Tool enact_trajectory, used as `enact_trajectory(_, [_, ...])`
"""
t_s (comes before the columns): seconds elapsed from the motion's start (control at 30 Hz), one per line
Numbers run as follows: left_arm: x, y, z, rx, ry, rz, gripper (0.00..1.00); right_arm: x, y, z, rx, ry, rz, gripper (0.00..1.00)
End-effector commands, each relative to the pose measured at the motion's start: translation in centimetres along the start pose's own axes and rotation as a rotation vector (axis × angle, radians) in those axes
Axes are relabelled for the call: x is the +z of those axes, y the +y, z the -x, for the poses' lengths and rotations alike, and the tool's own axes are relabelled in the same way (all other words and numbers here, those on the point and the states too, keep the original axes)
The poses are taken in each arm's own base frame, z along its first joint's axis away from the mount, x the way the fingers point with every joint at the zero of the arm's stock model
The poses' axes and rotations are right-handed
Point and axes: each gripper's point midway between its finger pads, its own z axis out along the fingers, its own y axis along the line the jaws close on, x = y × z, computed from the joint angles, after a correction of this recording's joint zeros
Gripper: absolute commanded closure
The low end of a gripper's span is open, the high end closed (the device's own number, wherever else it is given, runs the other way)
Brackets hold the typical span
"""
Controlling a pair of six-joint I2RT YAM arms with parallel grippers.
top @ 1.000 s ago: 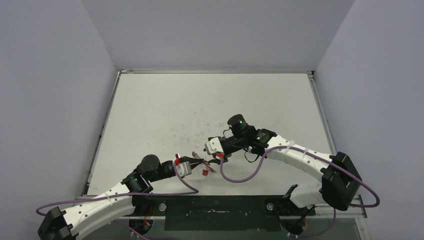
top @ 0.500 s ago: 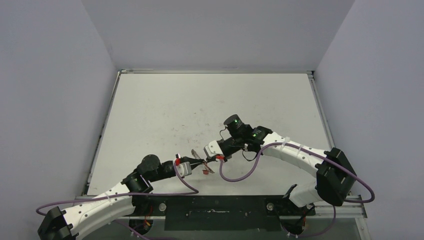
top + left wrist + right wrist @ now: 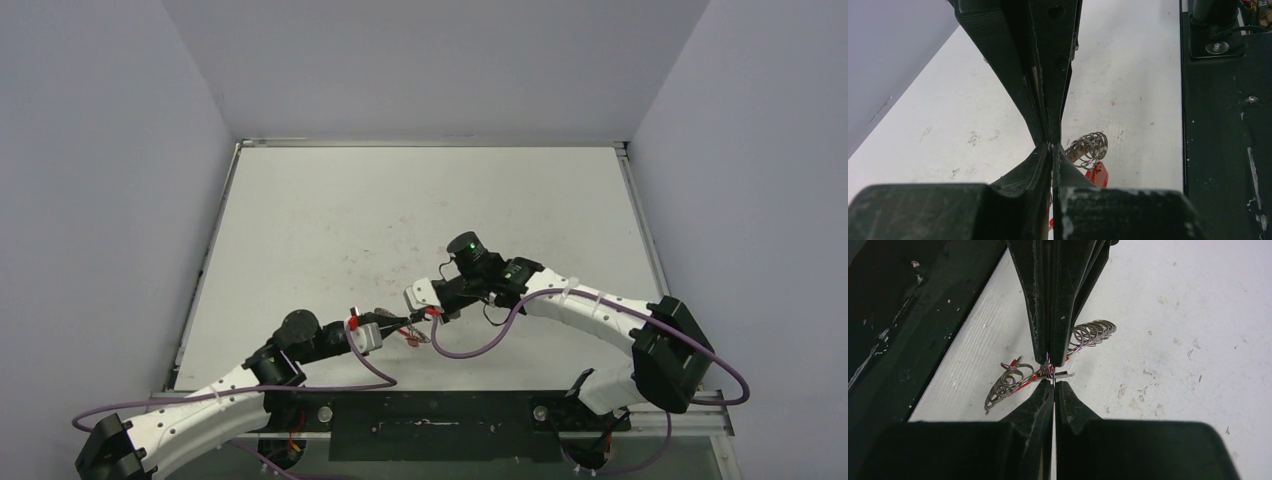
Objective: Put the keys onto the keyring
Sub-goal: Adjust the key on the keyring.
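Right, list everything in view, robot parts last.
keyring: one, silver pieces with red parts, between the two gripper tips, towards the table's near edge
table: one, white and scuffed, under both arms
walls: three, grey, left, back and right
base plate: one, black, along the near edge
cables: two, purple, one along each arm
left arm: one, white and black, lower left
right arm: one, white and black, right
left gripper: black, shut on the keyring
right gripper: black, shut, tip to tip with the left; what it pinches is unclear

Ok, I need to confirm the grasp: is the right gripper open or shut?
Shut. In its wrist view the right gripper has its fingers pressed together, tips at the keyring; whether it grips it, cannot tell.
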Motion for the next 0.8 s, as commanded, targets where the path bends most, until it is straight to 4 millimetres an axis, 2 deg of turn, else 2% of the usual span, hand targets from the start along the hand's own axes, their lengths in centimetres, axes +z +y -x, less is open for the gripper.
enact_trajectory(0.0, [0.3, 0.9, 4.0, 0.023, -0.161, 0.031, 1.00, -0.5, -1.6, 0.5, -0.016, 0.000, -0.114, 1.00])
enact_trajectory(0.2, [0.2, 1.4, 4.6, 0.002, -0.203, 0.067, 1.00, -0.4, -2.0, 0.2, -0.016, -0.008, -0.232, 1.00])
enact_trajectory(0.37, [0.2, 1.5, 4.5, -0.020, -0.216, 0.085, 1.00, -0.5, -2.4, 1.0, -0.053, -0.040, -0.332, 1.00])
enact_trajectory(0.4, [0.1, 1.5, 4.3, -0.024, -0.214, 0.088, 1.00, -0.8, -2.5, 1.2, -0.054, -0.048, -0.353, 1.00])
enact_trajectory(0.47, [0.1, 1.5, 3.9, -0.032, -0.203, 0.091, 1.00, -1.3, -2.8, 1.4, -0.050, -0.059, -0.397, 0.93])
enact_trajectory(0.57, [0.1, 1.2, 3.1, -0.041, -0.180, 0.088, 1.00, -2.4, -3.1, 1.5, -0.056, -0.043, -0.451, 0.91])
enact_trajectory(0.7, [0.5, 1.4, 1.8, -0.044, -0.136, 0.091, 1.00, -4.1, -3.4, 1.5, -0.064, 0.009, -0.512, 1.00])
enact_trajectory(0.77, [1.0, 1.6, 1.5, -0.043, -0.125, 0.095, 1.00, -4.7, -3.3, 1.3, -0.073, 0.038, -0.516, 1.00])
